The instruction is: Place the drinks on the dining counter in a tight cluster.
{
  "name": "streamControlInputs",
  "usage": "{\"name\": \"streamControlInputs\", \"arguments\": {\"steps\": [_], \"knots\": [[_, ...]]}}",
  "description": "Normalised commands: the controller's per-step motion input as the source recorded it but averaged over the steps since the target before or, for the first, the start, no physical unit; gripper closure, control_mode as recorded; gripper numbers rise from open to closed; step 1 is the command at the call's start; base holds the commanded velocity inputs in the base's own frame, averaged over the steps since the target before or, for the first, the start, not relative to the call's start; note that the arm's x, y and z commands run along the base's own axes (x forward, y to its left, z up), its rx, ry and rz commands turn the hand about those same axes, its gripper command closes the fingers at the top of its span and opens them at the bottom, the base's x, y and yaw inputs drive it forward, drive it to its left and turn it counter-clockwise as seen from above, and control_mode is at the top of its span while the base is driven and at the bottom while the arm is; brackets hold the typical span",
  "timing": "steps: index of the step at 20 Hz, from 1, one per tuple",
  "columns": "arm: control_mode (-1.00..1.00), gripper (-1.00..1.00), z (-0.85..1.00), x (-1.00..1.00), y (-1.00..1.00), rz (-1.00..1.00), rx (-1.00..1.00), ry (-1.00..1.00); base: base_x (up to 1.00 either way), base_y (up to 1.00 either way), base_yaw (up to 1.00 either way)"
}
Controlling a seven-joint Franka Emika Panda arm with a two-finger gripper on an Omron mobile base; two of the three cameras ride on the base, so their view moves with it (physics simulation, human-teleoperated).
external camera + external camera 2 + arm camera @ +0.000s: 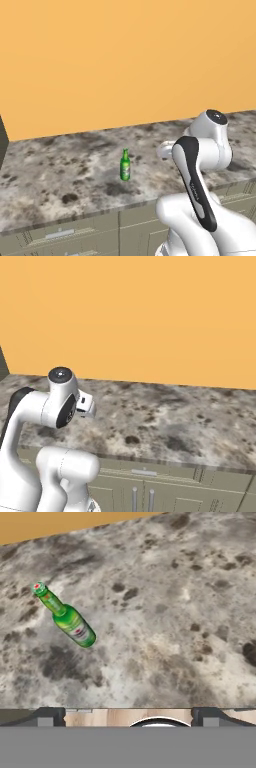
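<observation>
Green glass bottle (125,165) upright on granite table (60,175), around mid-depth. Pincer (128,718) apart, empty, above and aside. Risk: slim bottle tips if finger clips neck on approach.

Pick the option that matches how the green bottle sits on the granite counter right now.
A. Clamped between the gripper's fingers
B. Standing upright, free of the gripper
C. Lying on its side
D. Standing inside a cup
B. The green bottle stands upright, cap up, alone on the granite counter, and the open gripper holds nothing, with the bottle well away from its fingertips.
</observation>
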Motion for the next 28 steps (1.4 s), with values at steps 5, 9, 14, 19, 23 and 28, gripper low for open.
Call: {"name": "streamControlInputs", "arguments": {"steps": [5, 9, 14, 19, 23, 28], "knots": [[1.00, -1.00, 0.00, 0.00, 0.00, 0.00, 0.00, 0.00, 0.00, 0.00, 0.00], [1.00, -1.00, 0.00, 0.00, 0.00, 0.00, 0.00, 0.00, 0.00, 0.00, 0.03], [-1.00, -1.00, 0.02, 0.00, -0.10, 0.42, 0.04, -0.09, 0.00, 0.00, 0.00], [-1.00, -1.00, 0.00, 0.00, -0.03, 0.68, 0.01, -0.19, 0.00, 0.00, 0.00], [-1.00, -1.00, -0.02, 0.00, 0.02, 0.70, 0.00, -0.21, 0.00, 0.00, 0.00], [-1.00, -1.00, -0.01, 0.00, 0.18, 0.65, 0.00, -0.21, 0.00, 0.00, 0.00]]}}
